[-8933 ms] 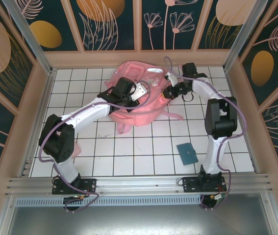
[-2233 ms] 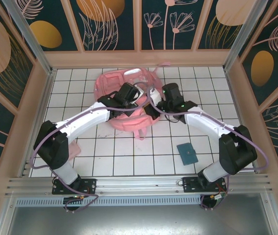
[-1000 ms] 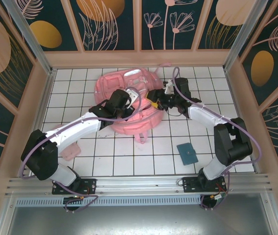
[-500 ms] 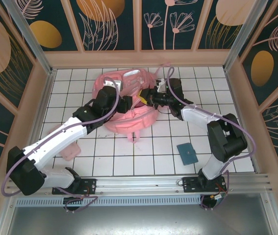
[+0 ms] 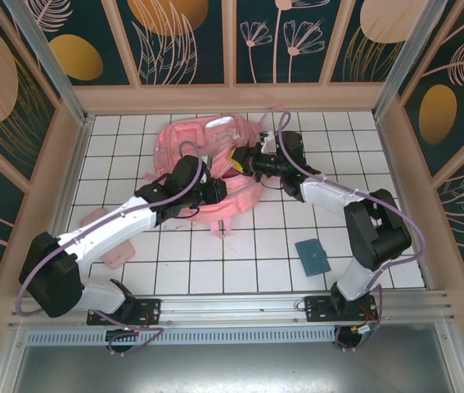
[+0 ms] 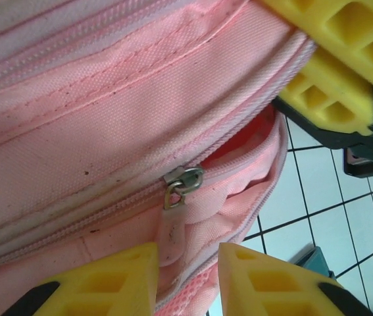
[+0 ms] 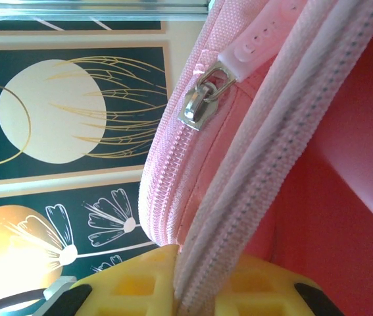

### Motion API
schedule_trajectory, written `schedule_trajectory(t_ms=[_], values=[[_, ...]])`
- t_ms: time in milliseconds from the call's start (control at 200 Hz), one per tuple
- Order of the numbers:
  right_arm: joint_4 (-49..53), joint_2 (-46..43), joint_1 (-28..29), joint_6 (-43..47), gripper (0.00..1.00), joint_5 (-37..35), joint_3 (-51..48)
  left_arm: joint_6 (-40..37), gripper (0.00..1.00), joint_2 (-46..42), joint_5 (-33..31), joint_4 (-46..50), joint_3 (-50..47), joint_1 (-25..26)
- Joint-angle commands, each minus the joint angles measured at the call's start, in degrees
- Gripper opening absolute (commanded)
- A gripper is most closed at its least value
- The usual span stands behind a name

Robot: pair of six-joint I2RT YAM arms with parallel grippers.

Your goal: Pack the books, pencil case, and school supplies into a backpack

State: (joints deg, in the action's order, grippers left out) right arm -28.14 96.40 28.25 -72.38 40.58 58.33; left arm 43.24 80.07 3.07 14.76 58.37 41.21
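Right edge: right gripper [image 7: 196,266] pinches backpack [image 5: 189,137] rim; left gripper [image 6: 187,276], slightly spread, straddles zipper pull [image 6: 170,234] at near edge; open tiles [image 5: 240,262] nearer.

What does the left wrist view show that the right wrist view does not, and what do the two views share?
Left wrist view: white table tiles, the corner of a teal item, and the right arm's yellow fingers at the backpack's edge.
Right wrist view: painted wall panels with flowers, and a metal rail along the top.
Both: the pink backpack, a metal zip slider, and that arm's own yellow fingers at the bottom.
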Motion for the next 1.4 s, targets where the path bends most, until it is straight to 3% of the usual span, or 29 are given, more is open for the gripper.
schedule_trajectory(t_ms=[0,145,285,500,701,841,1036,1391], values=[[-7.89,-1.85,1.02,0.82,0.15,0.89,1.79,2.15,0.35,1.99,-2.44,0.58,2.26,0.09],[-7.41,-2.12,1.19,1.23,0.15,0.95,1.79,2.35,0.40,2.89,-6.34,1.90,3.22,0.03],[-6.91,-2.05,1.28,1.45,0.14,1.00,1.81,2.11,0.25,3.64,-3.45,-1.40,2.80,0.02],[-2.33,-3.23,1.28,5.02,0.11,-1.83,2.14,1.35,0.00,2.26,-5.77,0.38,2.32,-0.07],[7.97,-5.87,1.00,12.39,0.00,-11.25,2.64,-0.41,0.00,-0.36,-8.66,4.20,1.55,-0.07],[10.23,-9.19,0.11,14.88,0.00,-18.53,0.35,-0.86,0.00,-1.91,-10.19,7.72,-0.76,-0.49],[2.90,-11.26,-3.20,12.63,0.00,-17.19,-4.04,-0.40,0.00,-4.89,-12.03,9.14,-5.52,-3.60],[5.92,-14.64,-7.57,15.54,0.00,-13.37,-5.29,-7.24,0.00,-3.41,-15.37,2.62,-9.60,-15.57]])
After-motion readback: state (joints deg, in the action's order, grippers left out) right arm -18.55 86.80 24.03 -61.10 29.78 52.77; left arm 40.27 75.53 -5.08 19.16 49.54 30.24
